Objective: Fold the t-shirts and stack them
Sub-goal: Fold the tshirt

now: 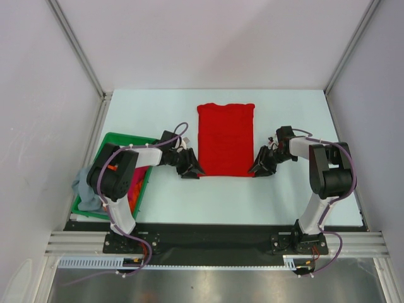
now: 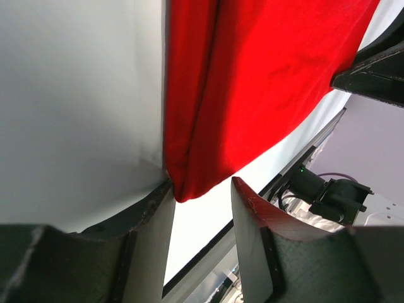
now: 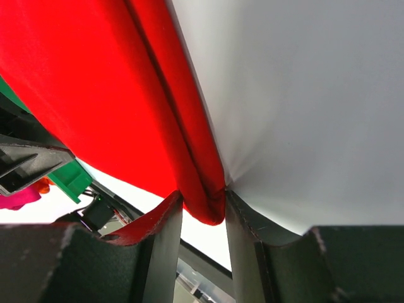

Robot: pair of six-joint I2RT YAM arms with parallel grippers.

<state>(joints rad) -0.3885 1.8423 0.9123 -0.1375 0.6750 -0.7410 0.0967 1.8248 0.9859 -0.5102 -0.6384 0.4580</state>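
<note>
1. The left fingers [image 2: 156,211] are standing spread, straddling the near-left corner of the red t-shirt [image 1: 225,140] without squeezing it. The right fingers [image 3: 165,221] are still closing around its near-right corner, with the rolled edge filling their gap.
2. The surface [image 1: 151,107] is carrying the red t-shirt, which is lying flat as a long rectangle, its sleeves seemingly tucked in.
3. The green tray [image 1: 126,136] is sitting well apart to the left of the red t-shirt, partly hidden by the left arm.
4. The other t-shirts [image 1: 83,184] are bunching in that tray. Grey-blue cloth is spilling over the side farthest from the red t-shirt, and magenta and orange are showing inside. None is looking folded.
5. The task is looking early. The side folds are appearing done on one shirt, while its crosswise fold, the remaining shirts and any stack are waiting.
</note>
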